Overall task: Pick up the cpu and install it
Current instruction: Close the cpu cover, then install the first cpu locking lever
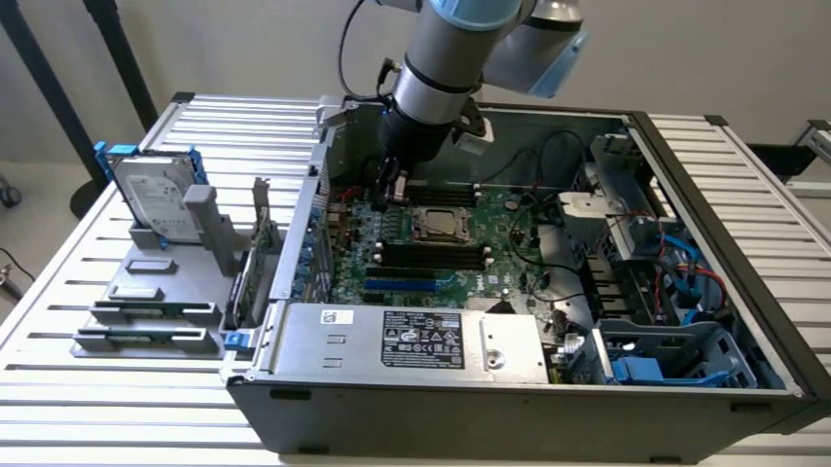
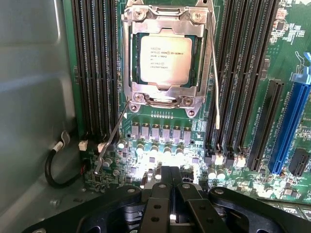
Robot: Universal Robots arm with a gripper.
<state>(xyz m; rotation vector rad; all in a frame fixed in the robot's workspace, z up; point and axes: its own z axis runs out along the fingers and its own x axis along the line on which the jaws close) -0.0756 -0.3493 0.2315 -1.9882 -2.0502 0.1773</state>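
My tool (image 2: pixel 170 174) is pinched shut and empty, low over the motherboard (image 2: pixel 160 115). Toward the exterior view's right, the cpu (image 2: pixel 165 60) lies flat, seemingly seated inside its metal socket frame (image 2: pixel 130 73). I judge it light, stiff, slick-topped and fragile underneath, so grip opposite edges.

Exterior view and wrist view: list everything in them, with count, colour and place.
table: one, white, slatted.
computer case: one, grey, open, on the table.
motherboard: one, green, on the case floor.
cpu: one, silver-grey, in the motherboard socket.
memory slots: several, black, flanking the socket.
power supply: one, grey, labelled, at the case's near edge.
stand: one, grey, beside the case.
hard drive: one, silver in a blue bracket, upright on the stand, exterior view's left.
arm: one, silver and pale blue, reaching into the case.
gripper: one, black, shut, over the motherboard near the socket.
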